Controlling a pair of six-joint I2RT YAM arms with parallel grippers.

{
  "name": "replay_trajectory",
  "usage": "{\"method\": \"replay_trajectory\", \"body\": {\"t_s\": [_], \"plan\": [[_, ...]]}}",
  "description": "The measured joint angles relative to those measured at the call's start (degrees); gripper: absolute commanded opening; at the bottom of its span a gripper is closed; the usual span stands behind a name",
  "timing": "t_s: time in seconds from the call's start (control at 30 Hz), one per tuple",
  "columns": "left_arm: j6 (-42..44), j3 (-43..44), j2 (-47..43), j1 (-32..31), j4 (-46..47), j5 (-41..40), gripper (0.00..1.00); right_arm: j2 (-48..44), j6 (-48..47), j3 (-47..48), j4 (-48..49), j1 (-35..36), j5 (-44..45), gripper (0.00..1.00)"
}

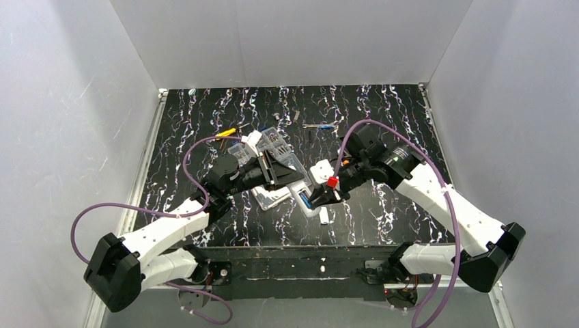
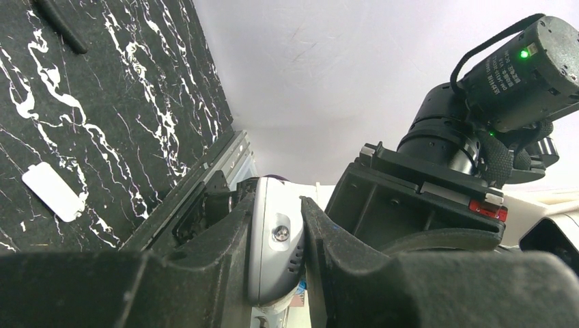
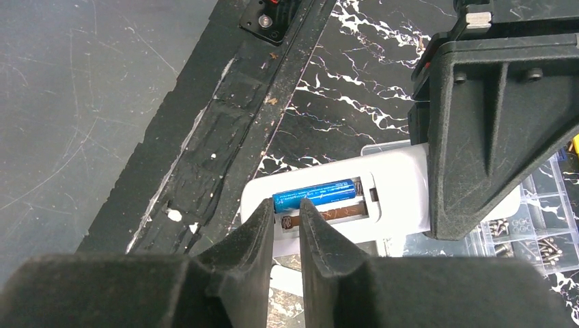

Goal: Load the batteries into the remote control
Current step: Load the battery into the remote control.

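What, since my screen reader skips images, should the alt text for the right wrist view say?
A white remote control, back up and recess open, holds one blue battery. The right fingers, slightly apart, are poised at the battery's near end, while the left fingers clamp the remote's other end; a clear compartment box shows at the right edge.

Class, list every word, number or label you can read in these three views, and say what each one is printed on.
None can be read.
White print on the black cylinder with a green light: too small.
Marks on the blue battery in the white plastic remote control: blurred.
Faint marks on the clear compartment box: illegible.
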Motion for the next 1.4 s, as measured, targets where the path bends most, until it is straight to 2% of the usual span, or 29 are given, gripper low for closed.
{"method": "replay_trajectory", "body": {"t_s": [0.73,1.4], "plan": [[1.77,0.00,-3.23,-0.02,-8.33,-5.60,0.00,1.75,1.38,-0.33,0.74,0.02,0.52,0.19],[1.66,0.00,-3.23,-0.07,-10.01,-7.96,0.00,2.12,3.26,-2.01,3.48,0.02,1.68,0.15]]}}
